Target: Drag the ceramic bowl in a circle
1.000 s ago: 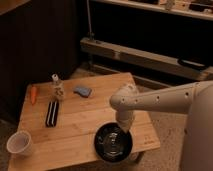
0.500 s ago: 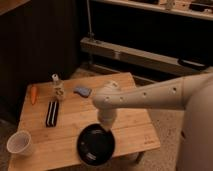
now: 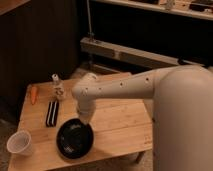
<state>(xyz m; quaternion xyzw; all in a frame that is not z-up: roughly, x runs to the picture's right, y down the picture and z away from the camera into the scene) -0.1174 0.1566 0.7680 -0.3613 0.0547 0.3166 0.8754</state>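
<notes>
As the arm moves sideways, the ceramic bowl (image 3: 75,140) is engaged at the table's (image 3: 117,122) front edge.
End effector (image 3: 86,121) state cannot be told, apparently touching the rim; the bowl may be dragged overboard.

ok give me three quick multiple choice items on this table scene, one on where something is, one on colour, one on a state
1. Where is the plastic cup?
A. near left corner of the table
B. inside the ceramic bowl
C. beside the carrot

2. What colour is the ceramic bowl?
A. white
B. black
C. orange

3. Where is the tool?
A. raised high above the table
B. down at the bowl's rim
C. reaching for the cup

Key: 1 A, the cup stands alone at that corner. 2 B, the bowl is glossy black. 3 B, the arm ends at the bowl's upper right edge.
</notes>
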